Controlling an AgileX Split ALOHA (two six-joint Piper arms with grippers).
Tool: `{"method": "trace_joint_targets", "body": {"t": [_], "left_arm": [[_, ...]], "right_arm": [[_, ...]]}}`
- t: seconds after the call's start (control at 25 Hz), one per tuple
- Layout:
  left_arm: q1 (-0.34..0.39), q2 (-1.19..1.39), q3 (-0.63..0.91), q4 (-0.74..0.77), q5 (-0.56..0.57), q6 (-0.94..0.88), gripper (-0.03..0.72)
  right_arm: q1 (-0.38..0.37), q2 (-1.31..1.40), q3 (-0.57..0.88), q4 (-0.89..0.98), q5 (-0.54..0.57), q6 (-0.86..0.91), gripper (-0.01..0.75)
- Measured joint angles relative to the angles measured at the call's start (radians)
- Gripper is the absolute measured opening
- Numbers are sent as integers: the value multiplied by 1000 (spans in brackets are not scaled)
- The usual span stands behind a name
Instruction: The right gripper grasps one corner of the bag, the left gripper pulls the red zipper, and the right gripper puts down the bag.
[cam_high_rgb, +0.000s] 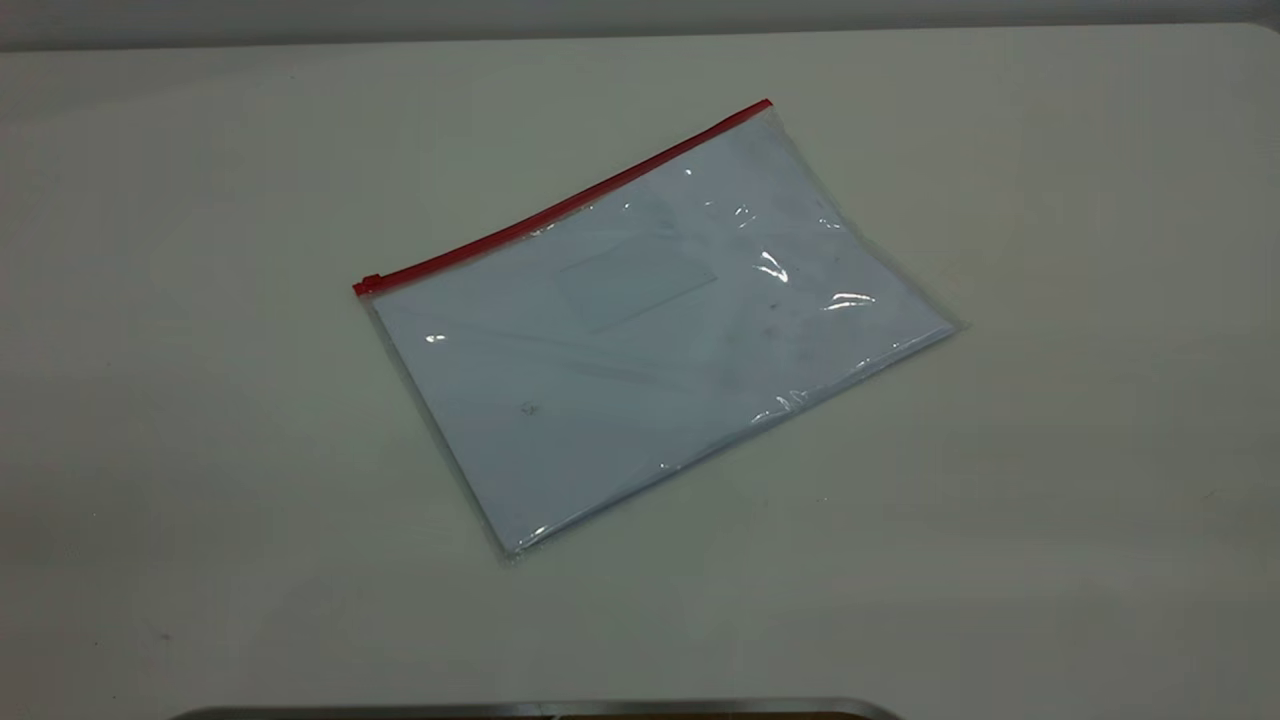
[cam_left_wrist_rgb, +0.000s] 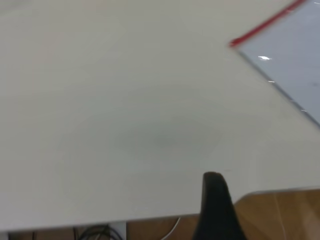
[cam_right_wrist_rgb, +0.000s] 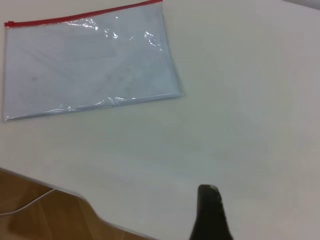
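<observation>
The bag (cam_high_rgb: 650, 330) lies flat on the white table (cam_high_rgb: 200, 450), a clear pouch with white paper inside. The red zipper (cam_high_rgb: 560, 205) runs along its far long edge, with the slider tab (cam_high_rgb: 368, 283) at the left end. The corner of the bag (cam_high_rgb: 768, 103) where the strip ends lies at the far right. Neither gripper shows in the exterior view. The left gripper (cam_left_wrist_rgb: 212, 176) appears as one black wedge above the table's near edge, well apart from the bag (cam_left_wrist_rgb: 290, 55). The right gripper (cam_right_wrist_rgb: 208, 189) is likewise one black wedge, far from the bag (cam_right_wrist_rgb: 90, 65).
A dark metal-rimmed edge (cam_high_rgb: 540, 710) runs along the bottom of the exterior view. The table edge (cam_left_wrist_rgb: 280, 192) with wooden floor and cables beyond it shows in the left wrist view. The right wrist view shows the table edge (cam_right_wrist_rgb: 75, 192) and a white cable (cam_right_wrist_rgb: 25, 205).
</observation>
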Motion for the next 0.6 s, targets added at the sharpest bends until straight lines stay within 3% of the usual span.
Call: {"method": "trace_joint_targets", "body": {"t": [0.6], "left_arm": [[0, 0, 2, 36, -1, -54, 579]], "right_arm": [[0, 0, 0, 0, -1, 0, 578]]}}
